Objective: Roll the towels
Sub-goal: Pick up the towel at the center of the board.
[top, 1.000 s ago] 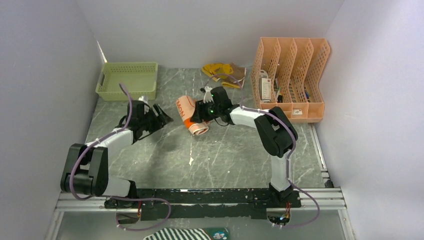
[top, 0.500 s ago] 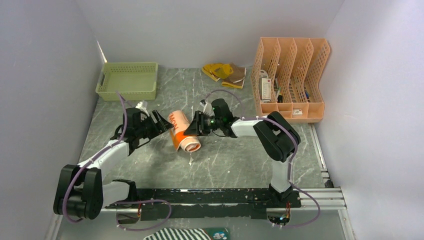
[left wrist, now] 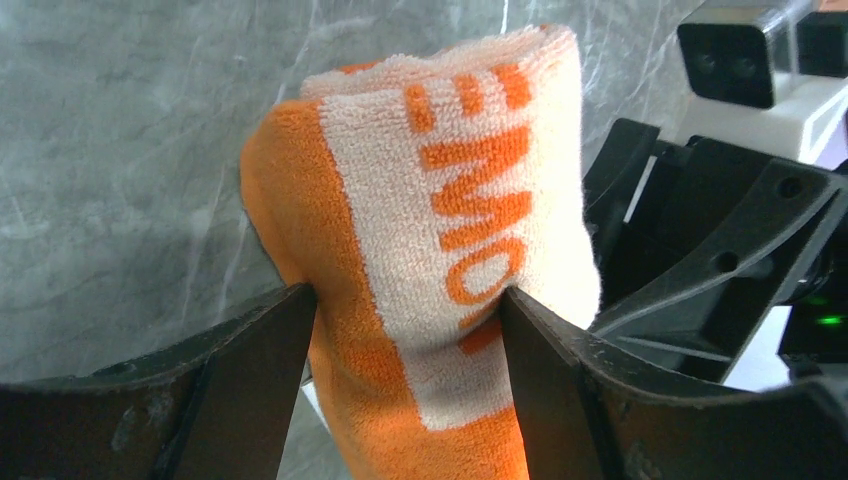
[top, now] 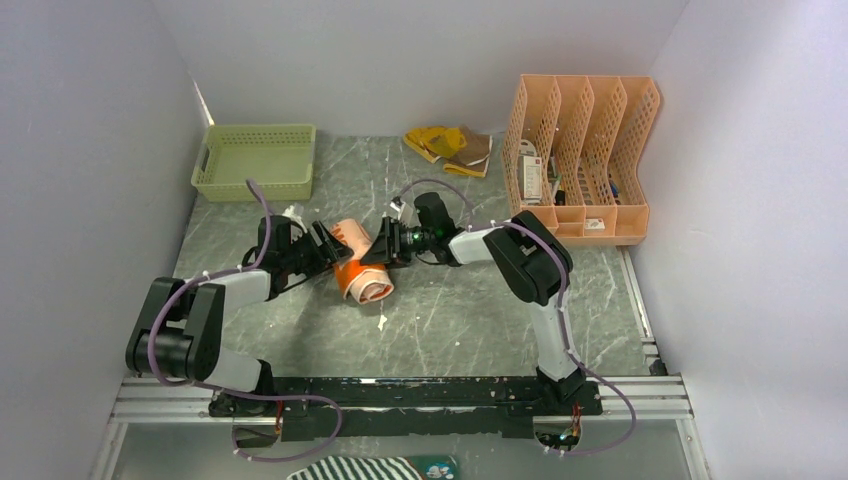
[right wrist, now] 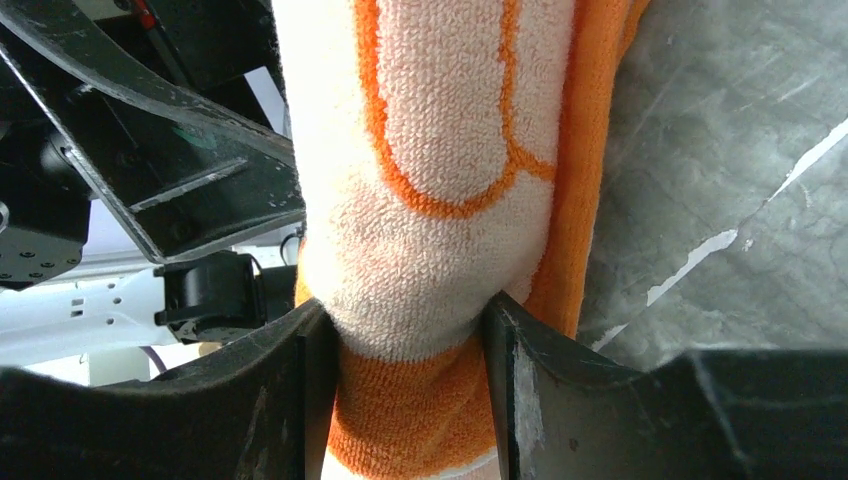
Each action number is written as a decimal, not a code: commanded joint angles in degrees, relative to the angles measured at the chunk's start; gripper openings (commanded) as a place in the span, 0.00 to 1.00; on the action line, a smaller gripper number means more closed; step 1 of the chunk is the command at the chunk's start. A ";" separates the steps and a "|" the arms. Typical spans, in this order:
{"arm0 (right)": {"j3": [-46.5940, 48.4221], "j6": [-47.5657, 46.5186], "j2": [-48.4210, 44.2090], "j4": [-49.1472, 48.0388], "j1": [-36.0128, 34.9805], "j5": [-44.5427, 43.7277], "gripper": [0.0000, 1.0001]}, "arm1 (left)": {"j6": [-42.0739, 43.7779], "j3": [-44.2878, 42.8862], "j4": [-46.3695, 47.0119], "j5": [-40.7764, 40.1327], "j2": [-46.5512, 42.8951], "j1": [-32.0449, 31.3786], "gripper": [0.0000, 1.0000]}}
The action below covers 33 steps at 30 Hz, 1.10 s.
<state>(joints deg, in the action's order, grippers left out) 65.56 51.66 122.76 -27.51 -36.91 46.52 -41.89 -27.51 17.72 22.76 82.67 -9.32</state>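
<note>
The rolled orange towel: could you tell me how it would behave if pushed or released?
Probably soft: the orange towel bulges where the jaws of the right gripper pinch it. Being a round roll, it may roll if pushed. No tie shows, so it could unwind once released.

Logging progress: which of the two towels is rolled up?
The orange towel: a roll gripped by the left gripper and right gripper. The yellow towel lies crumpled at the back, beside the file rack.
</note>
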 commanded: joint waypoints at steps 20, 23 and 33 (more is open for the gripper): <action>-6.64 19.58 3.02 -41.54 -1.19 4.58 0.48 | -10.59 4.30 7.48 -4.72 -8.00 -0.74 0.81; -6.52 23.13 5.66 -46.60 -1.65 4.89 0.48 | -11.19 3.81 9.37 -3.01 -5.36 -0.78 0.81; -6.26 9.03 4.42 -29.75 -2.25 4.06 0.47 | -12.43 3.49 18.14 4.42 6.77 -2.38 0.88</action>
<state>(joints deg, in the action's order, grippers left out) 58.76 68.88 129.69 -63.83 -38.13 50.19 -53.67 -23.88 31.03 22.72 86.39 -9.82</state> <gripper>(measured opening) 0.472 0.852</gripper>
